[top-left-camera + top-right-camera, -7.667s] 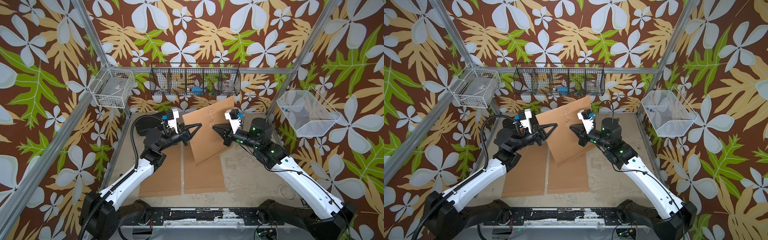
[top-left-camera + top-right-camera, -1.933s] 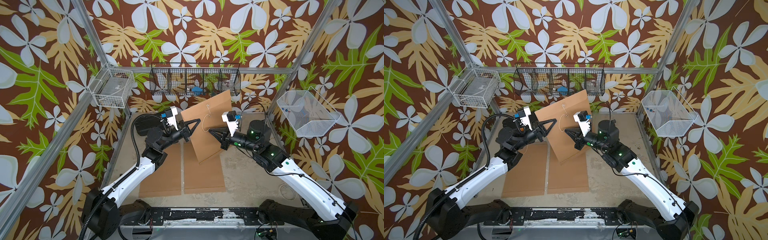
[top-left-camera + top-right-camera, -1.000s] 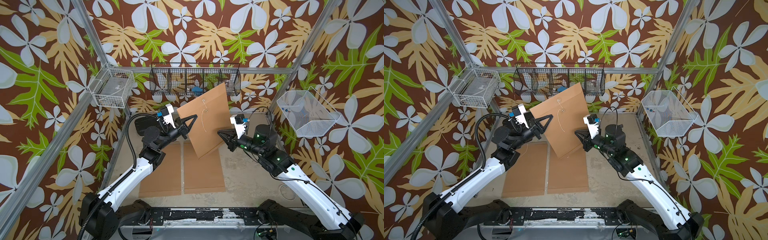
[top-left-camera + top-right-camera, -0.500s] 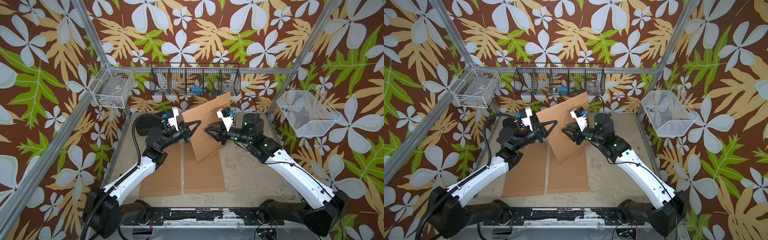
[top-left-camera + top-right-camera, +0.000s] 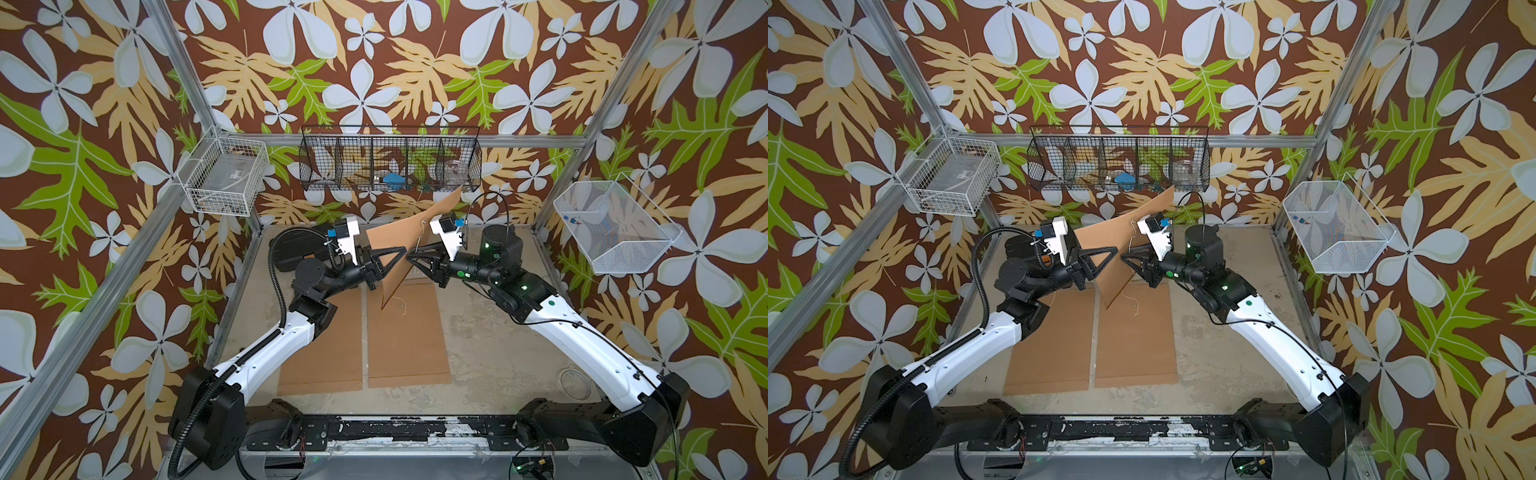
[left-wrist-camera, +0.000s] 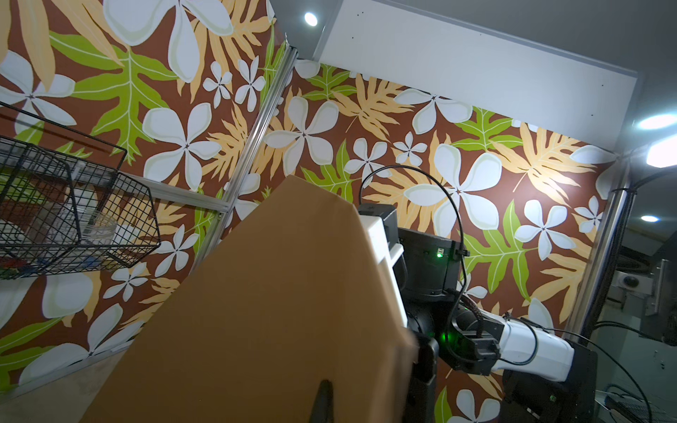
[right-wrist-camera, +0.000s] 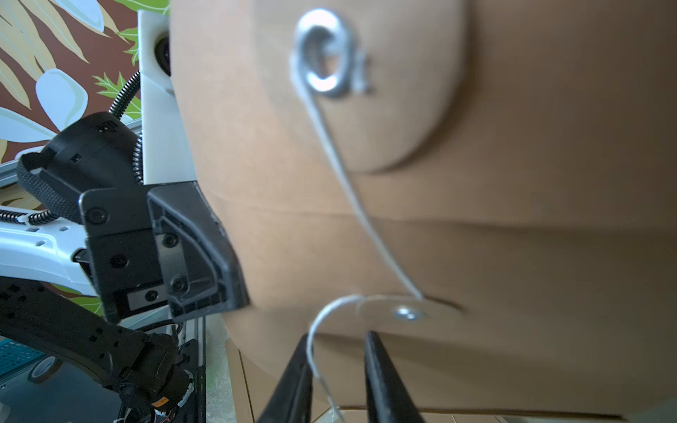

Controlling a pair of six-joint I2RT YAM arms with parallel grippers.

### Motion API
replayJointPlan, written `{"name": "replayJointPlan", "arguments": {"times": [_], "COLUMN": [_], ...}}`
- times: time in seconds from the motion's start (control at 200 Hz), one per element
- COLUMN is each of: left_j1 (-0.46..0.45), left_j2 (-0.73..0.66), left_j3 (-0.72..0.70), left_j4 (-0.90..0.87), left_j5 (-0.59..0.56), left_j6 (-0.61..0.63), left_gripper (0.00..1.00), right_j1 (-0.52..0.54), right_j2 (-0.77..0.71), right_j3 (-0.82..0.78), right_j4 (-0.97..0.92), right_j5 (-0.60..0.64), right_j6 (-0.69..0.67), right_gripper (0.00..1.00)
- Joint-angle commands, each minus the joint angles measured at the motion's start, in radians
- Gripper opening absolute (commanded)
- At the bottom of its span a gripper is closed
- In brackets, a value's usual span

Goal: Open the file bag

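- The file bag (image 5: 415, 224) stands on edge above the tabletop (image 5: 490, 332), its long axis slanting up toward the back wall and its flap face toward my right arm.
- Its string (image 7: 351, 190) runs from the flap eyelet (image 7: 324, 58) to the lower eyelet (image 7: 408, 313). The tail drops between the narrowly spread fingers of my right end effector (image 7: 337, 340), not pinched.
- My left end effector (image 5: 402, 250) is pressed together on the bag's opposite edge.
- The right arm is nearer the string, so I judge the unwinding is its job.
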Motion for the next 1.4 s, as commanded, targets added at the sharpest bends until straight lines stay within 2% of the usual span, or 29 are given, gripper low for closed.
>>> {"name": "replayJointPlan", "arguments": {"times": [0.0,0.155,0.551,0.636,0.951,1.166,1.396], "left_j1": [0.001,0.001,0.001,0.001,0.001,0.001,0.001], "left_j2": [-0.006,-0.023,-0.031,-0.040,-0.096,-0.129,-0.147], "left_j3": [-0.002,0.010,0.026,0.018,0.012,-0.010,-0.025], "left_j4": [0.058,0.008,0.039,0.029,-0.165,-0.267,-0.309], "left_j5": [0.017,-0.031,-0.101,-0.105,-0.090,-0.108,-0.121], "left_j6": [-0.012,0.029,0.018,0.026,0.168,0.259,0.297], "left_gripper": [0.00,0.00,0.00,0.00,0.00,0.00,0.00], "right_j1": [0.001,0.001,0.001,0.001,-0.020,-0.022,-0.021], "right_j2": [-0.005,-0.031,-0.052,-0.061,-0.149,-0.153,-0.152], "right_j3": [-0.008,-0.035,-0.098,-0.109,-0.087,-0.011,0.049], "right_j4": [0.051,0.043,0.041,0.042,-0.023,-0.079,-0.106], "right_j5": [0.007,0.007,0.006,0.054,0.206,0.249,0.249], "right_j6": [0.013,0.010,0.015,0.015,-0.022,-0.057,-0.079], "right_gripper": [0.14,0.00,0.00,0.00,0.00,0.00,0.00]}}
